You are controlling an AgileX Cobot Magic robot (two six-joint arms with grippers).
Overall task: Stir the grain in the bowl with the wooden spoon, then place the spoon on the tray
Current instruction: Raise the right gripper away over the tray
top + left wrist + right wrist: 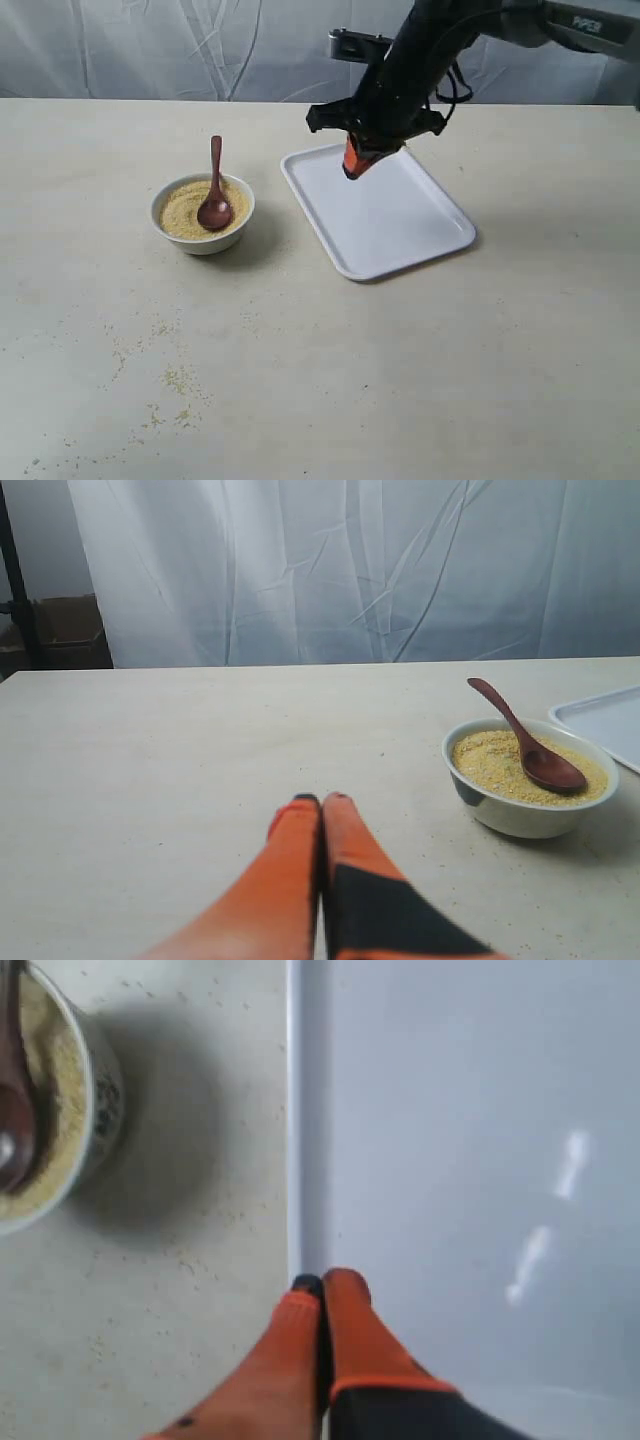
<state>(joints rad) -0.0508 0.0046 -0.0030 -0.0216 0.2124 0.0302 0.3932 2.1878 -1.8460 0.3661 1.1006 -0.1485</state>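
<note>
The white bowl (203,214) holds yellow-tan grain (185,210), and the dark wooden spoon (215,196) rests in it with its scoop on the grain and its handle leaning over the far rim. To the right lies the white tray (385,215). My right gripper (352,170) hangs shut and empty above the tray's near-left part, close to its rim (294,1140). In the right wrist view that gripper (322,1283) shows the bowl (100,1110) off to one side. My left gripper (322,802) is shut and empty, held up over the table, well short of the bowl (527,810).
Loose greenish-yellow specks (175,385) are scattered on the table in front of the bowl. A white curtain (200,45) backs the table's far edge. The right arm (440,50) reaches in from the upper right.
</note>
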